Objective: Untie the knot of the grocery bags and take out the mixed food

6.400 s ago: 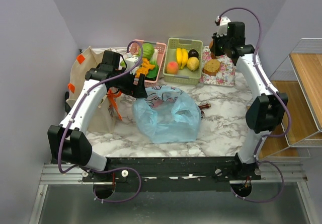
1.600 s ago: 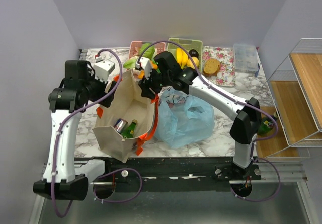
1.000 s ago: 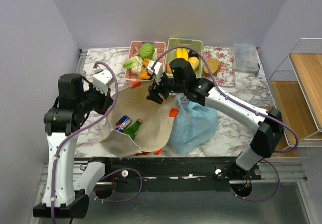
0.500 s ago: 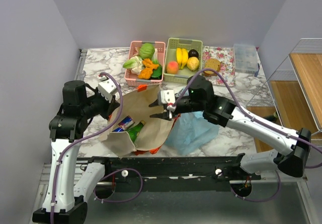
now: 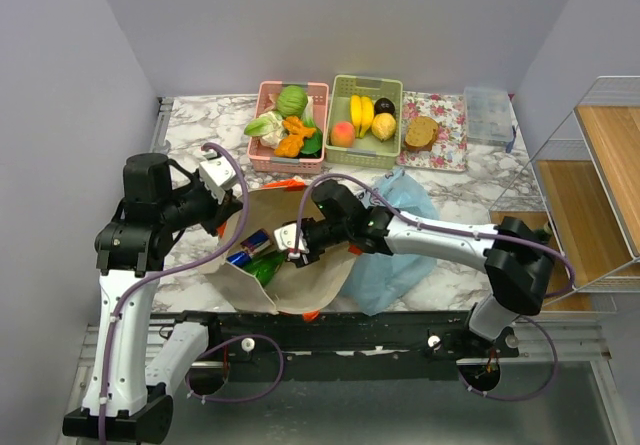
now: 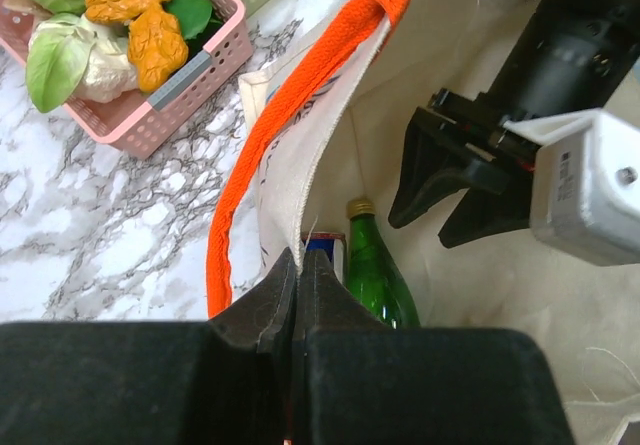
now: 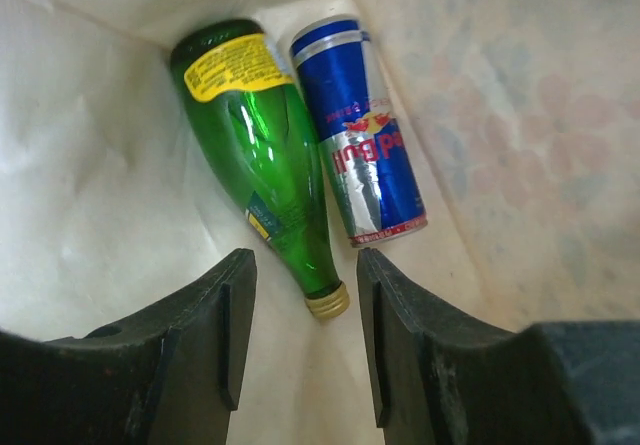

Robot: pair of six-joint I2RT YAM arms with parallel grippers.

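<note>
1. Left end effector (image 6: 295,265) is pinching shut on the beige canvas tote's (image 5: 312,277) rim.
2. Right end effector (image 7: 303,265), half-open and empty, is now reaching inside the tote over the green glass bottle (image 7: 262,155), having left the bread on the floral mat.
3. The crinkly light blue plastic bag is lying beside the tote near the surface's near edge, knot not discernible, and is probably already emptied.

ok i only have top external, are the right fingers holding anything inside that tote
observer: no. The right wrist view shows the right fingers apart and empty, with the green bottle pointing its gold cap at the gap between them.
operator: anything else down there
observer: a blue and silver can lies side by side with the bottle on the tote's inner wall.
operator: and what's the left one clamped on
observer: the left wrist view shows the left fingers shut on the beige rim of the tote, right beside the orange strap.
</note>
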